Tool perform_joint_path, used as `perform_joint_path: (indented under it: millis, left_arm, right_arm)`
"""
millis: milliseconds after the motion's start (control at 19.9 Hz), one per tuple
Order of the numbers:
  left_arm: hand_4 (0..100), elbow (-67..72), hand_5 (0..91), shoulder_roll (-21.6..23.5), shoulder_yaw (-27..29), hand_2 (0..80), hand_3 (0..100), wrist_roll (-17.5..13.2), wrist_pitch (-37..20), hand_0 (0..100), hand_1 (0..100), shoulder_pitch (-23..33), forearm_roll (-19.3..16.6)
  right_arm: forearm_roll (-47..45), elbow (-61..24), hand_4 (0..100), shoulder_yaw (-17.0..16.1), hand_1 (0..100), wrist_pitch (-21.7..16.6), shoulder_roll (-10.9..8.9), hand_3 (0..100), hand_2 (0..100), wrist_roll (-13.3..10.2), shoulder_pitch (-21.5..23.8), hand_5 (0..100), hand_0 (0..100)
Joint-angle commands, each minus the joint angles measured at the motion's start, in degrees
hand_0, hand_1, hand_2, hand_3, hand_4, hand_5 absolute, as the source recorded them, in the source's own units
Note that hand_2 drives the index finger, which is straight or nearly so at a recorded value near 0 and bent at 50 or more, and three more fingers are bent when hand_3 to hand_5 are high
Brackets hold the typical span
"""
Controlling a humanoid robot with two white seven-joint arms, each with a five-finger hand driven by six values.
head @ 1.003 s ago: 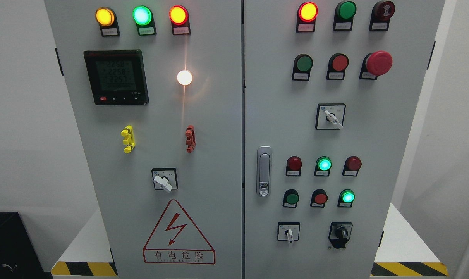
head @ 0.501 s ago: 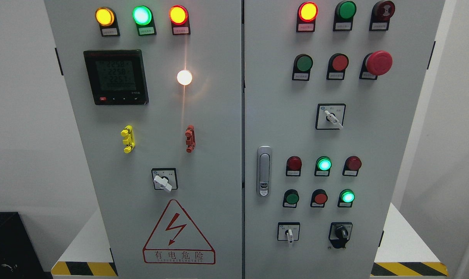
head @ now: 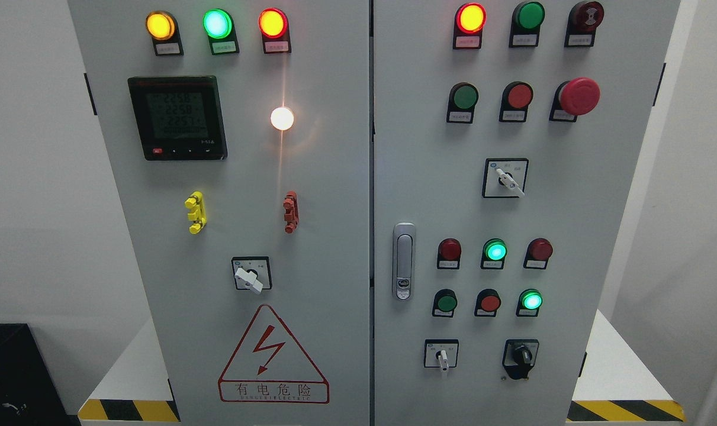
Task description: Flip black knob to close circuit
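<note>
- A grey two-door electrical cabinet (head: pixel 334 177) fills the frame, viewed straight on from the robot's head camera; neither robot hand appears in the picture, so their state cannot be told.
- The black knob (head: pixel 521 355) sits at the lower right of the frame, near the bottom of the right-hand door, on a black mount; its handle stands roughly upright.
- Just to its left is a small white-lever selector switch (head: pixel 441 355); a larger white-lever selector (head: pixel 506 178) sits higher on the same door.
- Above the knob, two green lamps (head: pixel 495 251) glow among unlit red and green buttons; a red mushroom button (head: pixel 578 96) juts out at upper right.
- A silver door latch (head: pixel 403 260) stands near the centre seam.
- On the left door, a digital meter (head: pixel 177 117) shows lit digits, a white lamp (head: pixel 282 118) shines brightly, and amber, green and red lamps line the top.
- A red lightning warning triangle (head: pixel 273 354) marks the lower left door, below another white-lever switch (head: pixel 251 274).
- Yellow-and-black hazard stripes (head: pixel 624 410) edge the white base at the bottom corners.
</note>
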Motion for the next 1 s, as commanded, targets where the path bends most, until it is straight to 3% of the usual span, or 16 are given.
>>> perform_joint_path:
  millis: [0, 351, 501, 602, 953]
  left_arm:
    - [0, -1.3, 0.0, 0.1, 0.0, 0.0, 0, 0.0, 0.0, 12, 56, 1.2, 0.0]
    - [0, -1.3, 0.0, 0.1, 0.0, 0.0, 0, 0.0, 0.0, 12, 56, 1.2, 0.0]
    - [0, -1.3, 0.0, 0.1, 0.0, 0.0, 0, 0.0, 0.0, 12, 56, 1.2, 0.0]
    - [0, -1.3, 0.0, 0.0, 0.0, 0.0, 0, 0.0, 0.0, 12, 56, 1.2, 0.0]
    - [0, -1.3, 0.0, 0.0, 0.0, 0.0, 0, 0.0, 0.0, 12, 56, 1.2, 0.0]
  right_arm:
    - [4.3, -10.1, 92, 1.3, 0, 0.1, 0.15, 100, 91, 1.2, -0.2, 95, 0]
    - [4.7, -13.0, 92, 2.0, 0, 1.7, 0.24, 100, 92, 5.0, -0.5, 94, 0]
    - [5.3, -13.2, 92, 2.0, 0, 2.3, 0.24, 100, 93, 5.5, -2.8, 94, 0]
    - [5.7, -13.0, 92, 2.6, 0, 3.3, 0.33, 100, 93, 8.2, -4.9, 94, 0]
    - [9.6, -12.6, 93, 3.3, 0, 6.9, 0.07, 100, 94, 12.5, -11.0, 95, 0]
